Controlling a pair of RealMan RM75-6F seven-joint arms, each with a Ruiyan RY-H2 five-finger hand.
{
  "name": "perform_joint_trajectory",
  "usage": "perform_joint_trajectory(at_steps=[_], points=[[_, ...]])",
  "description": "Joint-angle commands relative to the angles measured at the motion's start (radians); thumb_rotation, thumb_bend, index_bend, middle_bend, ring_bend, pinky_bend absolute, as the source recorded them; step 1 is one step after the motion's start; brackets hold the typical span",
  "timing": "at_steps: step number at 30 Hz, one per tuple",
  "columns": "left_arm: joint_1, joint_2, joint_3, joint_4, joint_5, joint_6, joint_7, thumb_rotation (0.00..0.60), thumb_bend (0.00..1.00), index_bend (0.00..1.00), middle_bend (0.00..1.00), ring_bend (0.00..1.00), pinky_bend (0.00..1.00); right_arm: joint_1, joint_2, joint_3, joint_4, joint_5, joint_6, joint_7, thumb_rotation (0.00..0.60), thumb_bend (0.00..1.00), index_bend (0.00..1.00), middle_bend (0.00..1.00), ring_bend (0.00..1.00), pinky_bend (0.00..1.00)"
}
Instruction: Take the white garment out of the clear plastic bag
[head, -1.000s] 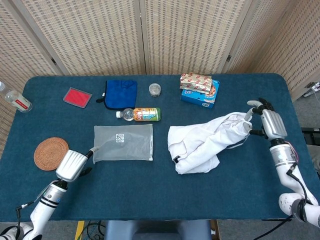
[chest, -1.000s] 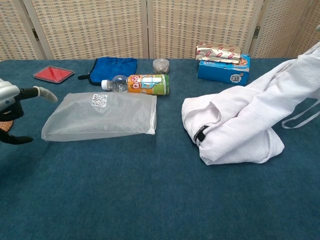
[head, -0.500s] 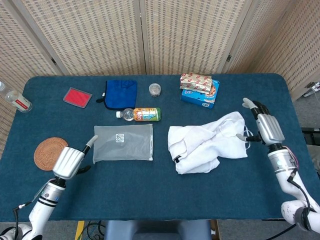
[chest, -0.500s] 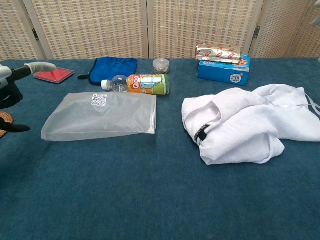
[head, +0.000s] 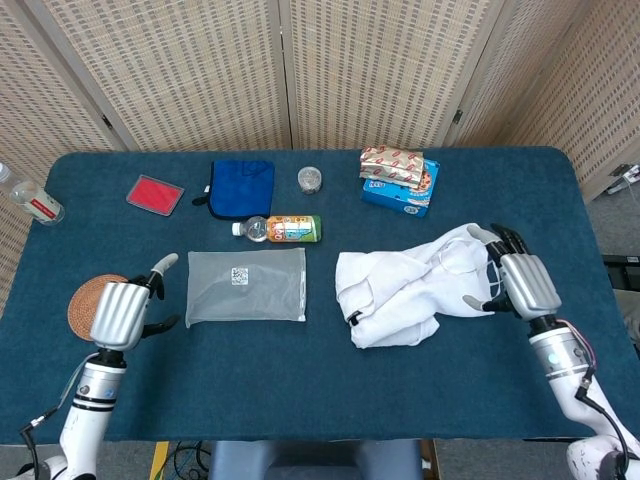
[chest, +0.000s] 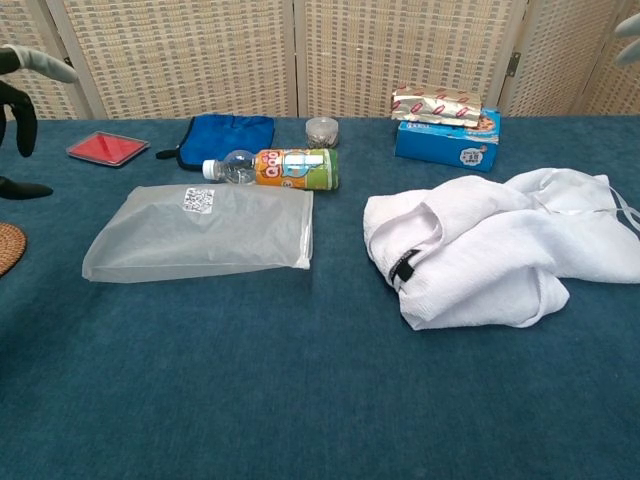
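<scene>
The left hand (head: 118, 313) hangs empty with fingers spread, just left of the flat, empty plastic bag (head: 246, 285). The white garment (head: 415, 285) lies crumpled on the worktop (head: 300, 390) right of it, already out: soft, light, graspable at any fold. The right hand (head: 522, 284), fingers apart, holds nothing beside its right edge.

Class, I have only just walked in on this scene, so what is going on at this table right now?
A two-armed robot is unpacking clothing. The white garment lies crumpled on the blue table, fully out of the clear plastic bag, which lies flat and apart from it. The right robot hand hovers at the garment's edge with its fingers apart, and the left robot hand is raised beside the bag; neither holds anything. A juice bottle lies behind the bag.
</scene>
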Motion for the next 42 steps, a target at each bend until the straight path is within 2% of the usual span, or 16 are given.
perform_joint_trajectory(at_steps=[1, 7, 13, 17, 21, 26, 31, 36, 42], points=[[0.011, 0.048, -0.026, -0.107, -0.061, 0.005, 0.072, 0.600, 0.00, 0.20, 0.51, 0.55, 0.80, -0.022, 0.018, -0.019, -0.035, -0.022, 0.027, -0.022, 0.600, 0.00, 0.13, 0.16, 0.00, 0.06], [0.008, 0.128, -0.023, -0.267, -0.142, -0.028, 0.193, 0.600, 0.00, 0.21, 0.48, 0.48, 0.72, -0.055, 0.027, -0.055, -0.080, -0.057, 0.066, -0.065, 0.600, 0.00, 0.15, 0.16, 0.00, 0.06], [0.014, 0.194, -0.013, -0.409, -0.213, -0.018, 0.297, 0.600, 0.00, 0.21, 0.45, 0.46, 0.71, -0.083, 0.029, -0.085, -0.109, -0.095, 0.097, -0.080, 0.600, 0.00, 0.15, 0.16, 0.00, 0.06], [0.028, 0.217, -0.004, -0.478, -0.231, 0.015, 0.332, 0.600, 0.00, 0.23, 0.45, 0.46, 0.71, -0.099, 0.027, -0.101, -0.122, -0.116, 0.113, -0.085, 0.600, 0.00, 0.15, 0.16, 0.00, 0.06], [0.043, 0.216, 0.033, -0.518, -0.207, 0.055, 0.411, 0.600, 0.00, 0.23, 0.44, 0.46, 0.71, -0.113, 0.019, -0.113, -0.131, -0.135, 0.130, -0.095, 0.600, 0.00, 0.16, 0.16, 0.00, 0.06], [0.057, 0.168, 0.080, -0.496, -0.138, 0.097, 0.494, 0.600, 0.00, 0.23, 0.44, 0.46, 0.69, -0.116, 0.003, -0.121, -0.137, -0.155, 0.135, -0.095, 0.600, 0.00, 0.16, 0.16, 0.00, 0.06], [0.063, 0.126, 0.109, -0.425, -0.056, 0.113, 0.542, 0.600, 0.00, 0.23, 0.44, 0.42, 0.64, -0.109, -0.009, -0.119, -0.139, -0.163, 0.128, -0.107, 0.600, 0.00, 0.16, 0.16, 0.00, 0.06], [0.067, 0.088, 0.112, -0.350, -0.017, 0.117, 0.516, 0.600, 0.00, 0.23, 0.44, 0.42, 0.63, -0.091, -0.027, -0.112, -0.114, -0.158, 0.106, -0.128, 0.600, 0.00, 0.17, 0.16, 0.00, 0.06], [0.098, 0.047, 0.125, -0.249, 0.055, 0.161, 0.472, 0.600, 0.00, 0.25, 0.44, 0.42, 0.63, -0.080, -0.066, -0.108, -0.027, -0.184, 0.109, -0.106, 0.600, 0.00, 0.17, 0.16, 0.00, 0.06]])
